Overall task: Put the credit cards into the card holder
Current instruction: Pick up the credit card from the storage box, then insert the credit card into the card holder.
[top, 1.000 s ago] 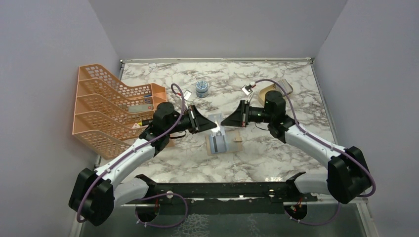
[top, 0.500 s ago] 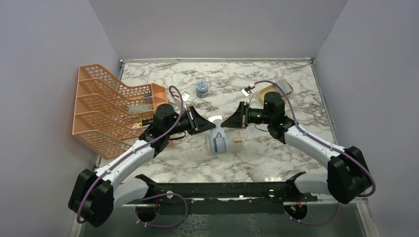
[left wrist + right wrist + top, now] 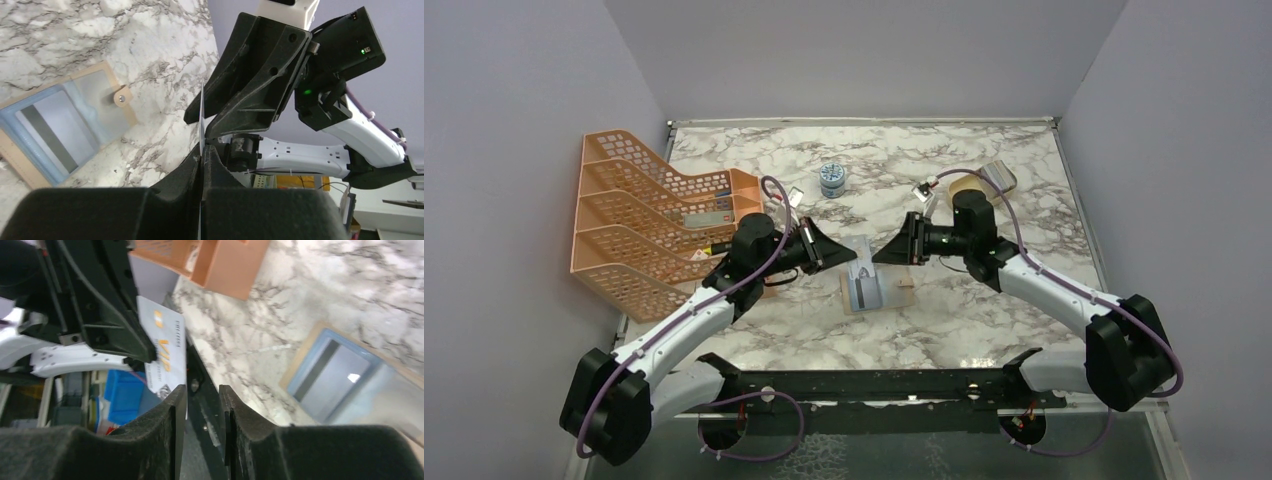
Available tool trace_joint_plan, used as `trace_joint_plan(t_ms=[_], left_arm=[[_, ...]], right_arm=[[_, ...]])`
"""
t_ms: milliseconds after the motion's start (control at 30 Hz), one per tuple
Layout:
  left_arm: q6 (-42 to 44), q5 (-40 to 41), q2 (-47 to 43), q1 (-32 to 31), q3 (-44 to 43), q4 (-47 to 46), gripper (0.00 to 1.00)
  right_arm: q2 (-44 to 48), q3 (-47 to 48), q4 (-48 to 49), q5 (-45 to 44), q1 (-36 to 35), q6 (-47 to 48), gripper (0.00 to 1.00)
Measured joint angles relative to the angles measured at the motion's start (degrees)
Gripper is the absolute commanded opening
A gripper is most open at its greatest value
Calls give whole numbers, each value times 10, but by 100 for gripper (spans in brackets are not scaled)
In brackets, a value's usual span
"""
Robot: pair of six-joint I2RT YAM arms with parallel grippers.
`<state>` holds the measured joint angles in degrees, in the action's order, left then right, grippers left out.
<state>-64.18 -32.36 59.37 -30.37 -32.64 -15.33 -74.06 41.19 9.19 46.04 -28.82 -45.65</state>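
The left gripper [image 3: 201, 156] clamps a card [image 3: 162, 352] on edge near the open holder [image 3: 864, 290], with the right gripper [image 3: 202, 405] parted alongside; the card likely needs levelling before sliding squarely in.

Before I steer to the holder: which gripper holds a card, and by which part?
The left gripper is shut on a credit card, pinching one edge, the rest sticking out. The right gripper is open, holding nothing.
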Motion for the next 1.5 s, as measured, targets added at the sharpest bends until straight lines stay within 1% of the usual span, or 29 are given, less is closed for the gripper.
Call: trace_joint_plan(t_ms=[233, 500, 667, 867, 967, 1333, 1500], left_arm=[[24, 15, 23, 0, 0, 18, 0], [38, 15, 90, -1, 2, 21, 0], [49, 15, 134, -9, 2, 19, 0], [62, 4, 205, -20, 1, 9, 0], [70, -3, 236, -24, -7, 8, 0], [91, -22, 313, -28, -39, -12, 0], [100, -29, 338, -28, -49, -14, 0]], right_arm=[[-10, 0, -97, -102, 0, 73, 41], [-80, 8, -179, -214, 0, 137, 42], [-114, 25, -208, -270, 0, 166, 42], [-143, 35, -234, -316, -9, 188, 35], [-145, 35, -247, -331, -16, 193, 29], [-144, 20, -246, -350, -23, 194, 17], [-144, 18, -245, -358, -23, 194, 13]])
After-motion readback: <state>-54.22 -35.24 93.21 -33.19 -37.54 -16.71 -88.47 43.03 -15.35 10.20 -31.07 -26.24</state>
